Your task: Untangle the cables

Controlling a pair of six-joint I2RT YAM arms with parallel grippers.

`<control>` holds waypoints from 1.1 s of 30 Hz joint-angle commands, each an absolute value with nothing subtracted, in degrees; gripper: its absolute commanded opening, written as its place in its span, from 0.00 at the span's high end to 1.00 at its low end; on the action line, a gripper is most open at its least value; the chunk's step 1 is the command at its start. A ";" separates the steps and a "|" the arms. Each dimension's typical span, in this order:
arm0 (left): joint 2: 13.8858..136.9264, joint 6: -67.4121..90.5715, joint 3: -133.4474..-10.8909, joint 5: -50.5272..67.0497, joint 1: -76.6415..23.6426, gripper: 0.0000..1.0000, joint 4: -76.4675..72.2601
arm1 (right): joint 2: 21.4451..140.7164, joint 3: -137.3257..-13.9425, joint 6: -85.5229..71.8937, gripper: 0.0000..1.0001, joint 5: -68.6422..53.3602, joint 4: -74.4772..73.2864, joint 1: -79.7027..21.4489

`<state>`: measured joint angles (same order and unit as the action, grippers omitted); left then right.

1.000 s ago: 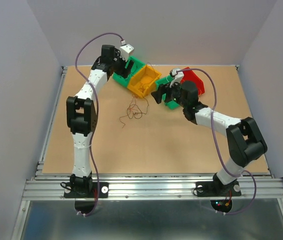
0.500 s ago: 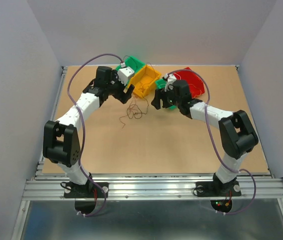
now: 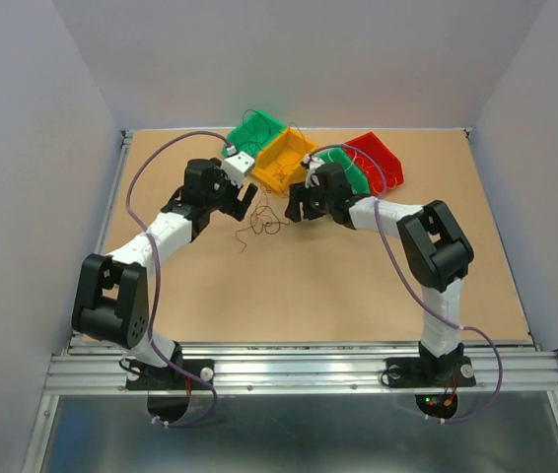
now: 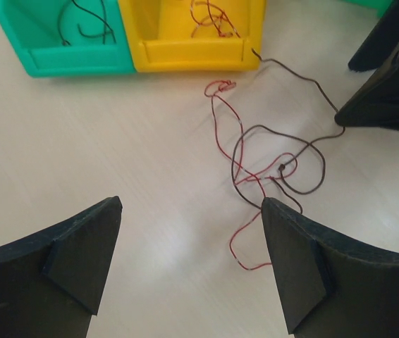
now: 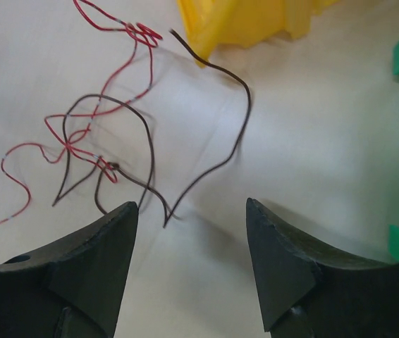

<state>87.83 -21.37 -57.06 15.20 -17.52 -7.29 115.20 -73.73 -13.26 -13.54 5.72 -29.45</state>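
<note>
Overlapping cables, crossings indistinct

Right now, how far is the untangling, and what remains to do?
Done: red strands lie in the yellow bin, dark strands in the green bin. In hand: nothing gripped; the left gripper and the right gripper are open at the tangle. Left: the red wire and the brown wire lie tangled together on the table.

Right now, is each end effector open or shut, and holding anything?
Left end effector: open, holding nothing.
Right end effector: open, holding nothing.
</note>
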 commanded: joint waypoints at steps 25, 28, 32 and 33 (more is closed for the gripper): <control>80.60 -22.76 -52.56 21.61 -17.14 0.08 -18.19 | 115.06 -79.55 -13.89 0.97 -14.24 6.23 -31.73; 79.63 -23.20 -51.60 25.22 -17.14 0.08 -18.89 | 107.34 -71.65 -14.85 0.99 -15.11 12.82 -31.73; 77.52 -24.43 -50.01 29.52 -17.14 0.08 -19.60 | 95.12 -61.54 -16.26 1.00 -19.15 19.77 -31.90; 76.39 -24.69 -49.23 30.49 -17.23 0.08 -19.77 | 92.84 -59.61 -16.35 0.99 -19.86 20.21 -32.08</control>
<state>81.32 -22.92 -50.81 24.29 -17.19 -16.05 102.72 -64.55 -15.42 -16.01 9.76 -31.22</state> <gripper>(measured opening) 0.920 0.023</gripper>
